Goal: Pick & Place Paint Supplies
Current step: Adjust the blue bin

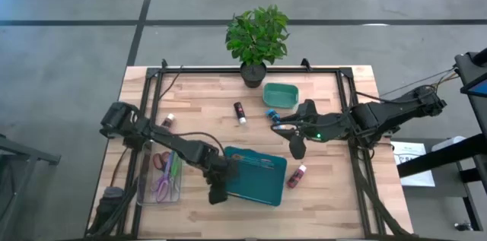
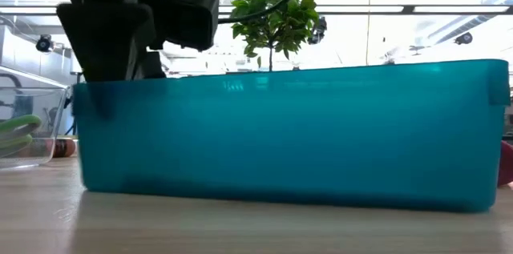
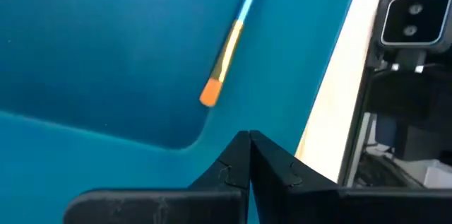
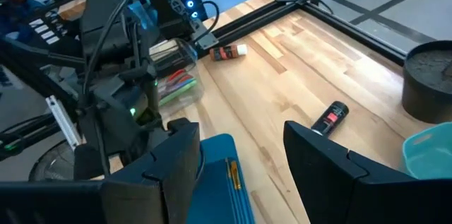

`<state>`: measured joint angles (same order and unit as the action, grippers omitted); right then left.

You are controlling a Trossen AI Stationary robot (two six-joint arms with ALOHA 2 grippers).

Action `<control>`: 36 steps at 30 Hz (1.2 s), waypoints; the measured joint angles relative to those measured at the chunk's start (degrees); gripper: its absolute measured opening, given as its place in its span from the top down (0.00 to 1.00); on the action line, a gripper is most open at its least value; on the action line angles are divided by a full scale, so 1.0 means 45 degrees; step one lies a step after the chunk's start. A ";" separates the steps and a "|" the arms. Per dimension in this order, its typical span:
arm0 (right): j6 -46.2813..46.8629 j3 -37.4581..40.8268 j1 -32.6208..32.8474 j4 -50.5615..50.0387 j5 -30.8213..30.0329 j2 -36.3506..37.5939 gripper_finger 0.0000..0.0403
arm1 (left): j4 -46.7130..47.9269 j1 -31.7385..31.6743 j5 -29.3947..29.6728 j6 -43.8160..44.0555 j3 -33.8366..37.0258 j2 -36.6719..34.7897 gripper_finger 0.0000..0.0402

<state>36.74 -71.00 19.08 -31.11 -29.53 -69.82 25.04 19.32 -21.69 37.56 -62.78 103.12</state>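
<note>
The left gripper (image 1: 217,192) hangs closed and empty at the teal tray's (image 1: 266,191) near-left corner, a brush (image 3: 224,54) lying inside. The right gripper (image 1: 297,148), open and empty, is not squarely over the pinkish bottle (image 1: 297,175) beside the tray. The low view shows mostly tray wall; bottle labels probably can't be read.
</note>
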 joint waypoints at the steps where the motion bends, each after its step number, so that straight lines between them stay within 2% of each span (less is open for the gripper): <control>1: 0.0015 0.0000 0.0066 0.0001 -0.0002 0.0000 0.49 | -0.0073 0.0169 0.0036 0.0258 -0.0011 0.0025 0.98; 7: -0.0003 0.0012 0.0387 0.0005 -0.0005 0.0000 0.49 | -0.1765 0.0984 0.0014 0.2305 0.0004 0.0026 0.98; 12: -0.0123 0.0020 0.0498 0.0000 0.0018 0.0000 0.49 | -0.3514 0.1085 0.0670 0.3727 0.0004 0.0060 0.98; 18: -0.0377 0.0020 0.0554 -0.0005 0.0294 0.0000 0.49 | -0.4207 0.0772 0.1741 0.4104 -0.0124 0.0065 0.98; 23: -0.0568 0.0020 0.0600 -0.0005 0.0293 0.0000 0.49 | -0.4134 -0.0382 0.2262 0.3402 -0.0395 0.0065 0.98; 28: -0.0726 0.0020 0.0595 0.0000 0.0270 0.0000 0.49 | -0.3841 -0.1640 0.1707 0.2127 -0.1089 0.0373 0.98; 36: -0.0725 0.0020 0.0595 -0.0013 0.0236 0.0000 0.49 | -0.1644 -0.2337 0.1235 0.0228 -0.4698 0.3132 0.98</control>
<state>33.47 -70.91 21.76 -31.17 -28.47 -69.82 17.64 8.81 -16.13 38.59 -83.92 117.22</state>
